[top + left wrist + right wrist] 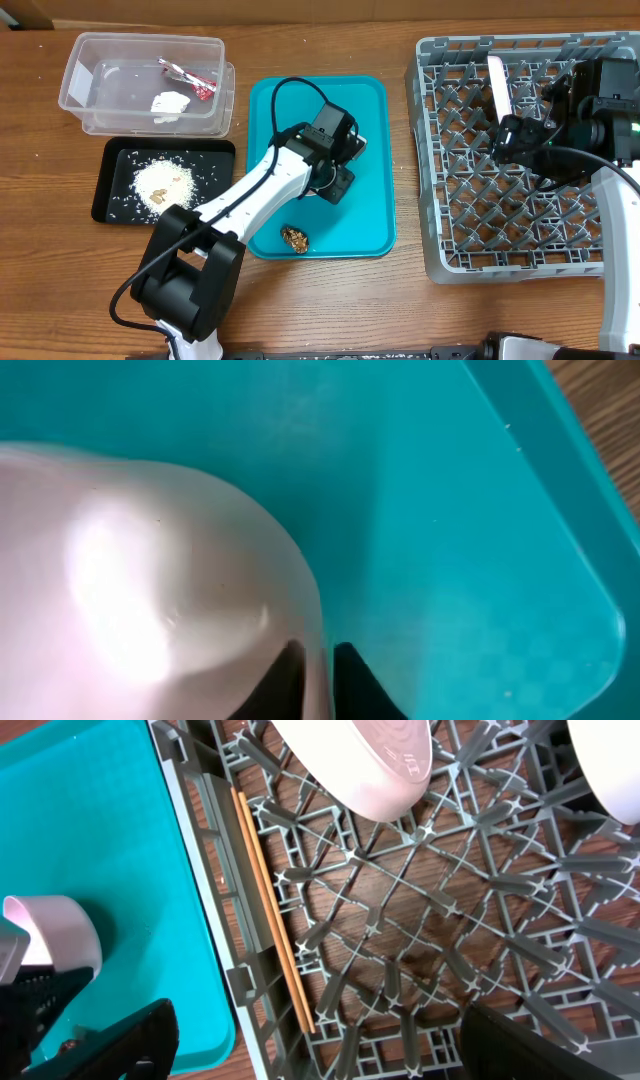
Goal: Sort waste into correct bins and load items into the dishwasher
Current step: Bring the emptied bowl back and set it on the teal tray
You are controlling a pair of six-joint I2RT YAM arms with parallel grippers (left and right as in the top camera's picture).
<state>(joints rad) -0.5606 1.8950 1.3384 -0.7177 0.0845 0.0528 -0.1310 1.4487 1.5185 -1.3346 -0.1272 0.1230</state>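
Observation:
My left gripper (318, 672) is shut on the wall of a white cup (150, 570), low over the teal serving tray (370, 215); it also shows in the overhead view (338, 180). The cup also shows in the right wrist view (55, 925). My right gripper (320, 1050) is open and empty above the grey dish rack (450, 255). The chopsticks (270, 910) lie in the rack along its left wall, below a white bowl (360, 760). A brown food scrap (294, 237) lies on the teal tray.
The clear tub (80, 70) at the back left holds a red wrapper (190, 78) and a white tissue (168, 103). The black tray (112, 165) in front of it holds rice (160, 182). A white plate (497, 85) stands upright in the rack.

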